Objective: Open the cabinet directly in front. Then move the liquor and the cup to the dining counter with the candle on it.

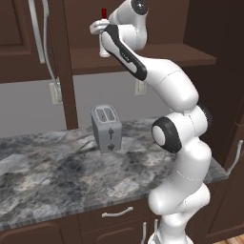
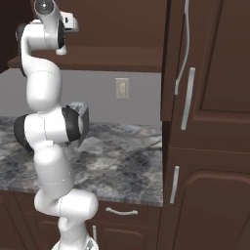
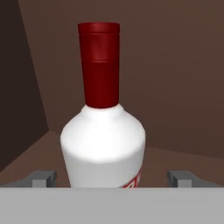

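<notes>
Two cameras look forward and down from behind the arm (image 1: 176, 143), left and right, sharing the marbled counter (image 1: 47, 176) and open cabinet shelf (image 2: 112, 57), while the hand camera (very close) faces the bottle (image 3: 103, 144).

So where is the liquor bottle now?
The liquor bottle stands upright on the open cabinet's shelf, between the open fingers of the end effector; in the left base view it is above the toaster.

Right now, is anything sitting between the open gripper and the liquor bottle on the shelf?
Nothing visible. In the hand view the liquor bottle stands upright straight ahead, between the spread fingertips, with bare cabinet shelf around it. The gripper is open.
</notes>
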